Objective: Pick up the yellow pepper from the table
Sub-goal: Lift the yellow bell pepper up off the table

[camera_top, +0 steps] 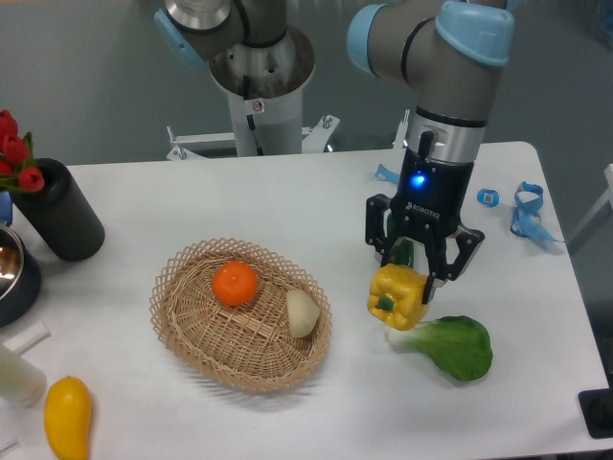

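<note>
Jaws (414,276) are closed around the top of the yellow pepper (397,296), which hangs right of centre in the frame, apparently lifted clear of the white worktop (316,206); only the single fixed camera view is given. The pepper is tilted, its green stem turned toward the lower left. For the lift to be finished well, the grip would best be kept firm and the rise steady and straight up, since glossy, lobed skin can be judged likely to slip or swing.

Just below and right of the pepper, a green leafy vegetable (450,345) lies on the worktop, near enough to be brushed if the pepper is lowered. A dark green cucumber (402,254) is partly hidden behind the jaws. At centre left sits a wicker basket (196,331) holding an orange (235,284) and a pale vegetable (302,312). A smooth yellow fruit (67,417) lies at lower left, a black cylinder (59,211) with red tulips (14,153) at far left, and blue tape pieces (527,206) at upper right.
</note>
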